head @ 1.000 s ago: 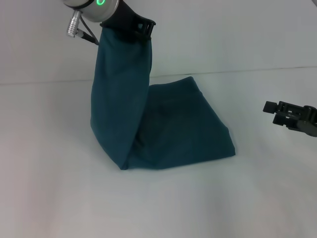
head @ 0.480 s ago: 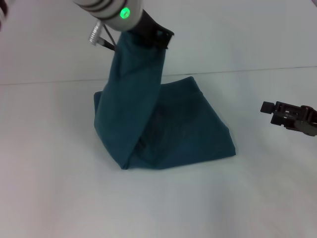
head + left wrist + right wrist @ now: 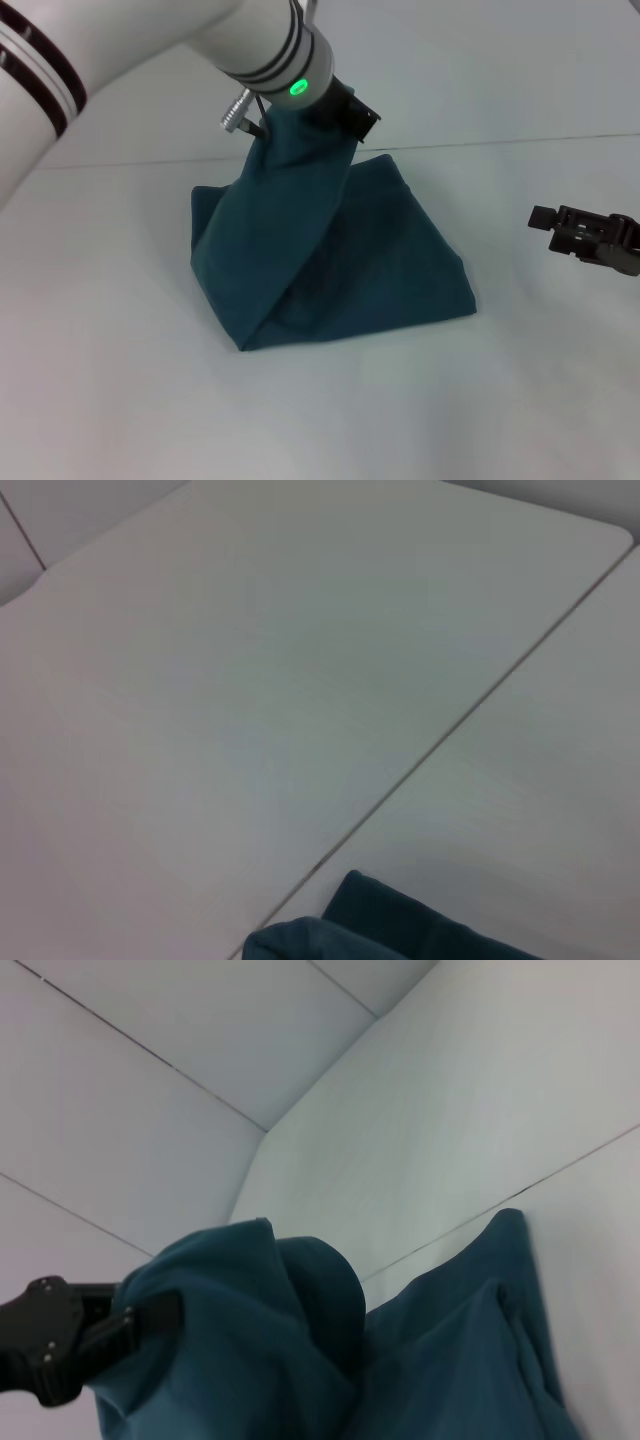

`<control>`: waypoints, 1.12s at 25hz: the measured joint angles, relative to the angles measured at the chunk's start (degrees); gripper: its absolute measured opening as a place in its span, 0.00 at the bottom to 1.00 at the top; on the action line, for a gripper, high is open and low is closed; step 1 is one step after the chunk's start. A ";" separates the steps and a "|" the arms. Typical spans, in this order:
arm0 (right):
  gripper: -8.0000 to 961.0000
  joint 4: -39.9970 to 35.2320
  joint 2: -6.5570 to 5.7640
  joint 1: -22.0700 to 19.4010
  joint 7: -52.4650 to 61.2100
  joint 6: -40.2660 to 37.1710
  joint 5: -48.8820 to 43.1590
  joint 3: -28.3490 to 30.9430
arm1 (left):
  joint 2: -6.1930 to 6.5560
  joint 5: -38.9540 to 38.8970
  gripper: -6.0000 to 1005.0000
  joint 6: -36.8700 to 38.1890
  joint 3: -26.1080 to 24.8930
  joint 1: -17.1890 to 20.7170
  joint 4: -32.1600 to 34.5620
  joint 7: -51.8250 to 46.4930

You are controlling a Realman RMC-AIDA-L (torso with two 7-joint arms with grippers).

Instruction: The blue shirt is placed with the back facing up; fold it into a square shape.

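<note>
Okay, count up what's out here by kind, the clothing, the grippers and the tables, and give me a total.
Clothing: 1, the blue shirt
Grippers: 2, left gripper holding the shirt up, right gripper off to the side
Tables: 1, the white table
Total: 4

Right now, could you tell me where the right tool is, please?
In the head view the right tool hovers at the right edge above the table, apart from the shirt, which the left tool holds up.

Lab or test cell, likely: bare white table (image 3: 120, 400), plain white panelled walls (image 3: 180, 1030) with thin seams, robot arm (image 3: 130, 40) overhead. No furnishings.
</note>
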 joint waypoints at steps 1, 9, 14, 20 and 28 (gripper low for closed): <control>0.94 0.00 -0.01 0.00 0.00 0.14 0.00 0.00 | -0.06 -0.02 0.15 -0.19 0.80 0.12 -0.01 -0.07; 0.94 0.00 0.01 0.22 0.21 0.54 -1.02 0.00 | -0.19 -1.21 0.16 -0.38 1.28 -0.59 -1.96 -0.90; 0.94 0.00 0.06 0.46 0.35 0.76 -1.26 0.00 | -0.21 -2.67 0.17 -0.39 1.57 -1.08 -1.91 -0.47; 0.94 0.00 0.07 0.51 0.36 0.95 -1.32 0.00 | -0.23 -7.07 0.17 -0.26 1.94 -0.63 1.17 -0.45; 0.94 0.00 -0.26 0.26 0.37 1.32 -1.38 0.01 | 0.24 -17.28 0.47 3.96 -9.02 6.31 12.45 -0.62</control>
